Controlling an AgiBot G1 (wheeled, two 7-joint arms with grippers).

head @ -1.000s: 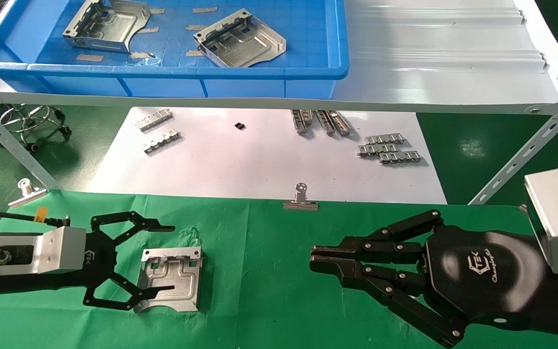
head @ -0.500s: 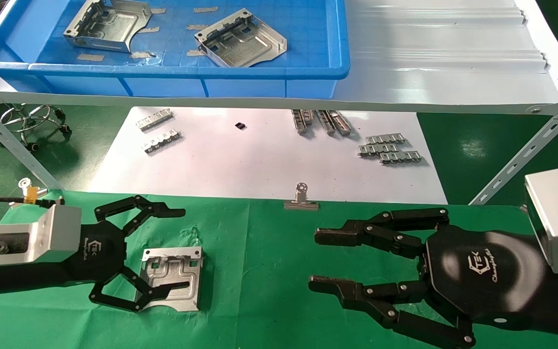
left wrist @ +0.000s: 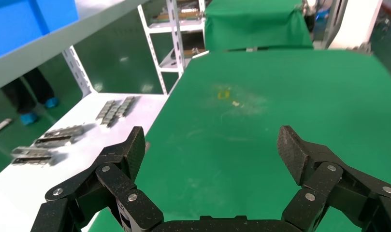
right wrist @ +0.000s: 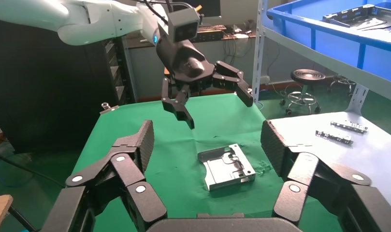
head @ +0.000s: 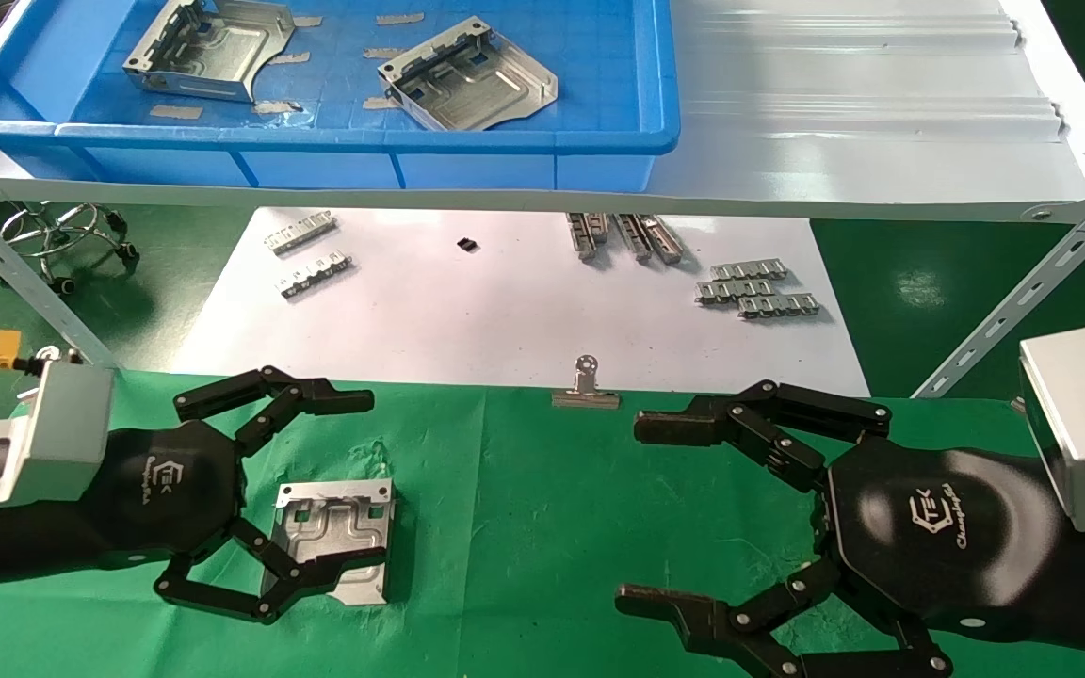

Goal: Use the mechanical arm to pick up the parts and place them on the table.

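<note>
Right wrist view, left pincer (right wrist: 216,104) above part (right wrist: 226,167)

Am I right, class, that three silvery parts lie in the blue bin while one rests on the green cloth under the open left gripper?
Not three: the head view shows two parts in the blue bin. One part does rest on the green cloth under the open left gripper.

There were three parts: one (head: 335,539) on the green table (head: 524,508), two (head: 208,47) (head: 467,73) in the blue bin (head: 392,141). Two mechanical arms (head: 269,490) (head: 693,513), two binder clips (head: 585,386) (head: 48,363).
</note>
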